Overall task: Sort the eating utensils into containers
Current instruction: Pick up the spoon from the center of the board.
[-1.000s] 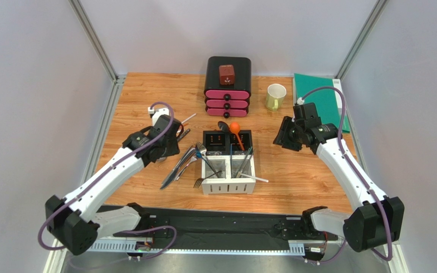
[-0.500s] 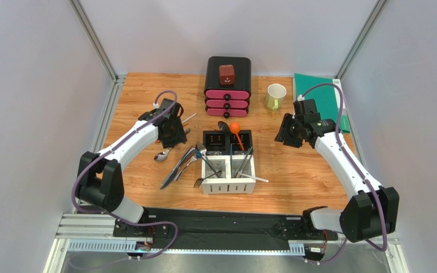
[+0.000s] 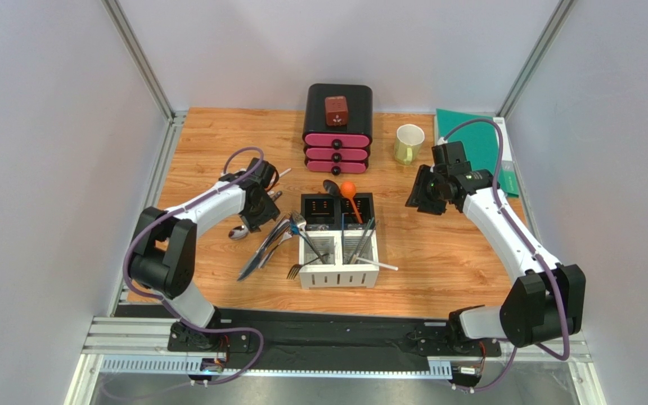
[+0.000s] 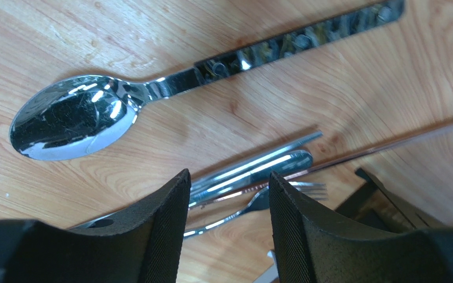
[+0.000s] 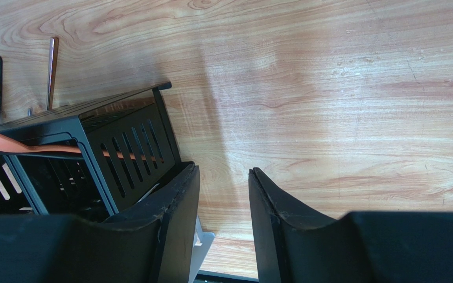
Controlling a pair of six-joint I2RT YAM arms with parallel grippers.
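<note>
The caddy is sitting in the middle of the surface, a little toward the near edge, with its two white slotted compartments facing the near edge and its two black ones behind them. Slim silver pieces and dark thin sticks are leaning in the white compartments. An orange spoon and a black spoon are poking out of the black ones toward the far edge. A thin white stick is jutting from the caddy's near right corner.

The left pincer is hanging low over the surface between the left edge and the caddy. Its fingers are standing well apart with nothing between them. Just beyond them in the left wrist view a silver spoon is lying flat on the wood, bowl up. A bundle of knives and forks is lying loose on the surface just beside the caddy's left wall, slanting toward the near edge. A thin reddish stick is running along the wood near them.

The right pincer is hovering to the right of the caddy's black half, pointing at it. Its fingers are partly spread and gripping nothing, with bare wood showing in the gap.

A black-and-pink drawer box is standing at the far edge. A pale mug is beside it, and a green folder is lying in the far right corner.
</note>
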